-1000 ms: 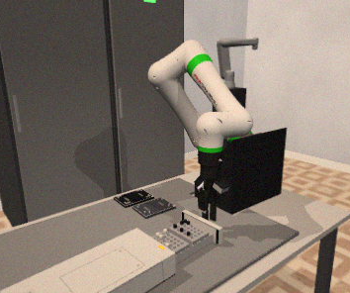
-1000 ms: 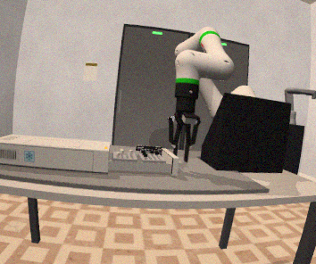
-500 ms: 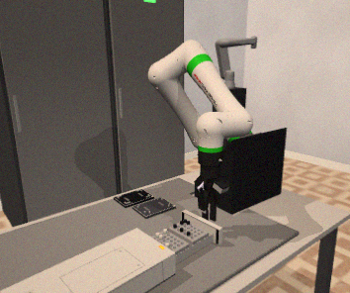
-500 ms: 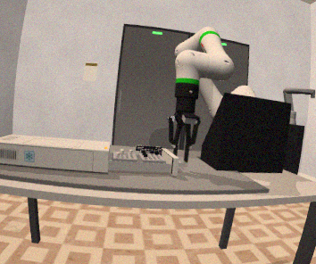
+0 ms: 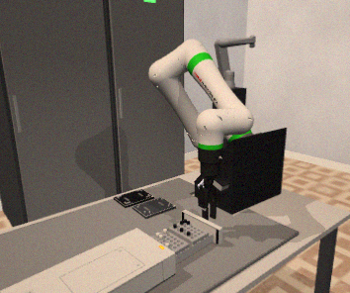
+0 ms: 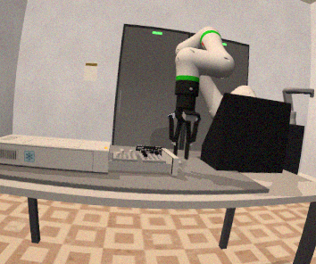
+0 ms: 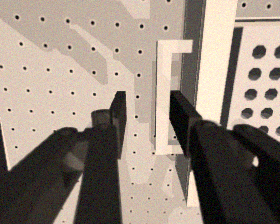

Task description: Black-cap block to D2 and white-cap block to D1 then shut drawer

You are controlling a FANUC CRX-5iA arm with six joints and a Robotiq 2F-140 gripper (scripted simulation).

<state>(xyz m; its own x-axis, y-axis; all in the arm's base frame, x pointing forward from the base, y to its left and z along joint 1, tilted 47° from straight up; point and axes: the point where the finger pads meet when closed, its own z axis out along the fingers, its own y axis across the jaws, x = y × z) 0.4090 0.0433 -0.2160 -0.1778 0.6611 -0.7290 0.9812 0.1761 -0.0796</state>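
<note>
The cooler COLD (image 5: 104,262) (image 6: 71,156) has its drawer (image 6: 138,167) out, and its lamp (image 5: 161,247) (image 6: 106,147) is lit amber. The block with black-capped tubes (image 5: 198,235) (image 7: 266,87) sits in the drawer nearer the front panel (image 5: 203,224) (image 7: 217,65). The block with white-capped tubes (image 5: 176,242) sits behind it, nearer the housing. My gripper (image 5: 209,216) (image 6: 181,157) (image 7: 148,105) is partly open and empty, pointing down at the drawer front. In the wrist view the handle bar (image 7: 163,100) appears between the fingertips, close to the right one. Whether the fingers reach its height is unclear.
Two dark deck slots lie behind the drawer: D1 (image 5: 153,207) nearer COLD and D2 (image 5: 133,197) beyond it. A large black panel (image 5: 254,170) (image 6: 250,134) stands close beside the gripper, on the side away from COLD.
</note>
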